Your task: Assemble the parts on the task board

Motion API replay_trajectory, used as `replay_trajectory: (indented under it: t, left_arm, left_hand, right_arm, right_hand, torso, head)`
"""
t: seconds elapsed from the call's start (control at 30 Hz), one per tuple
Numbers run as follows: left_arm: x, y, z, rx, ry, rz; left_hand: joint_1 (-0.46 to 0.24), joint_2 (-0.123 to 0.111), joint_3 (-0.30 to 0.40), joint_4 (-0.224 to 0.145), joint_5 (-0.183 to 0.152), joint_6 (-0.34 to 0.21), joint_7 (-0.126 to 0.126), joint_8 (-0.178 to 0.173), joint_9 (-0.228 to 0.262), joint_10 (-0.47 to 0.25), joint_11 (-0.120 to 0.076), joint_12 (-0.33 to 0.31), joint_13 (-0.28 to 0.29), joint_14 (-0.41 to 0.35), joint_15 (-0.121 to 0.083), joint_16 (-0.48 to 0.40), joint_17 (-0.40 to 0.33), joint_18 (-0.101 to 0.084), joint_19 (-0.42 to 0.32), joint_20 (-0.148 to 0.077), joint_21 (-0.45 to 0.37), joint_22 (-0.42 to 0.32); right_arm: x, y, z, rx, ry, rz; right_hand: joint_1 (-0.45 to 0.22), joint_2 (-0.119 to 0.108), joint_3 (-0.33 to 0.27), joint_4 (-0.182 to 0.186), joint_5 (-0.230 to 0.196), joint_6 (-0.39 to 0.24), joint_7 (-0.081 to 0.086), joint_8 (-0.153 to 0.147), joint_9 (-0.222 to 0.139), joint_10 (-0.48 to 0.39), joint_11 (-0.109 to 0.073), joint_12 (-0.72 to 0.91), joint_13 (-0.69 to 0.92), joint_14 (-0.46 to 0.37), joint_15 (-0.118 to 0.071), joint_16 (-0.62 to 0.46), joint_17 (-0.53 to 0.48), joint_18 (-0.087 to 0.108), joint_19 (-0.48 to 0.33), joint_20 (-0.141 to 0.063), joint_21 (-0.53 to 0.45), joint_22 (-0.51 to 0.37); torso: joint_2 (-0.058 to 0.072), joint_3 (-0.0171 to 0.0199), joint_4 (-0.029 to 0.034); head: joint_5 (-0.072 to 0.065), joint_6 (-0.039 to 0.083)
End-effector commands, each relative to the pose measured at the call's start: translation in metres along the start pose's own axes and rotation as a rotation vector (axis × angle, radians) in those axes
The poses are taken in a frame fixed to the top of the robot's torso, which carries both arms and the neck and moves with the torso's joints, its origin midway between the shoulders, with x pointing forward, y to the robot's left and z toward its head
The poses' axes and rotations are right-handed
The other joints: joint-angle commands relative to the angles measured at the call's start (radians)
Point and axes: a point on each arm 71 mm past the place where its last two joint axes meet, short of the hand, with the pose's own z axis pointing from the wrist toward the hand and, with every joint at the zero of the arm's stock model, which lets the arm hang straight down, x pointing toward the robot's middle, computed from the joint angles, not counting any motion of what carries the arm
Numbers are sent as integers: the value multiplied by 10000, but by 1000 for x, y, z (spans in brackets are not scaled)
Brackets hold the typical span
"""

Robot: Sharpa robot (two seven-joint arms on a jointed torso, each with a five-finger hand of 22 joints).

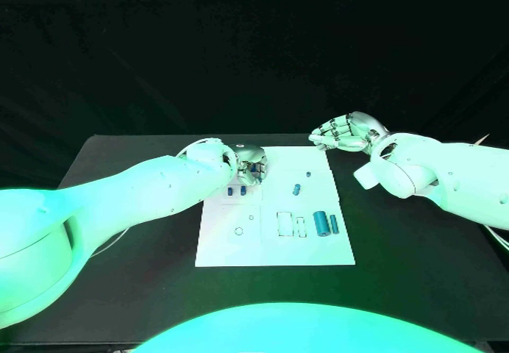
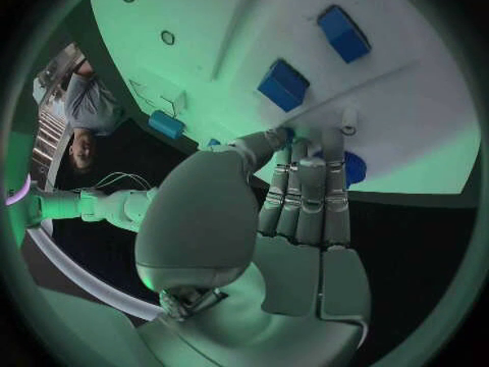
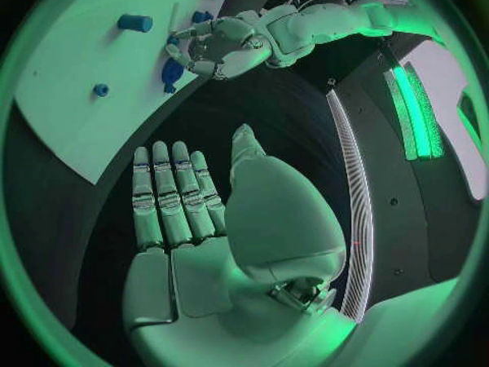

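Note:
The white task board (image 1: 318,250) lies in the middle of the table. My left hand (image 1: 239,160) hovers low over its far left part and is part open over a round blue part (image 2: 353,170), also seen under its fingers (image 3: 171,72). Just nearer than that hand sit two small blue blocks (image 1: 237,190), which also show beside the fingertips (image 2: 284,84). A short blue piece (image 1: 297,189) and a tiny one (image 1: 309,174) lie mid-board. Two cylinders (image 1: 326,221) lie at the right. My right hand (image 1: 345,132) floats past the board's far right corner, fingers half curled and together, holding nothing.
Printed outlines (image 1: 290,224) and a small ring mark (image 1: 239,231) show on the near half of the board. Black table (image 1: 127,243) surrounds the board on all sides. A white cable (image 1: 496,234) trails by the right arm.

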Motion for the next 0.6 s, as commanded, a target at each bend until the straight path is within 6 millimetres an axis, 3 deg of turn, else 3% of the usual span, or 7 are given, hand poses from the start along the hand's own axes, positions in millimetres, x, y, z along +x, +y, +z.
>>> replay_trajectory:
  t: [0.03, 0.6]
  left_arm:
    - [3, -1, 1, 45, 129, -42]
    - [5, 0, 1, 106, -71, -71]
  left_hand:
    - [5, 183, 284, -123, -46, 153, -11, -164, -85, 175, -55, -182, -98, 109, -20, 208, 207, -111, -166, -85, 207, 174]
    - [46, 424, 335, -289, -46, 798, -64, -293, 65, 1039, -299, -372, -34, 856, -227, 906, 1117, -104, -103, -222, 655, 480]
  right_arm:
    - [1, 1, 0, -48, 49, -1]
    - [2, 1, 0, -70, 68, 17]
  right_hand:
    - [25, 50, 193, -172, -73, 74, 491, -104, 111, -25, -3, -100, -79, 120, -5, 42, -78, 41, 200, -8, 53, 36]
    - [7, 56, 193, -169, -74, 88, 488, -102, 113, -15, -6, -95, -78, 121, -5, 41, -89, 41, 202, -8, 48, 35]
  torso:
    - [-2, -6, -4]
    - [-10, -6, 3]
  head:
    - [1, 1]
    - [-15, 1]
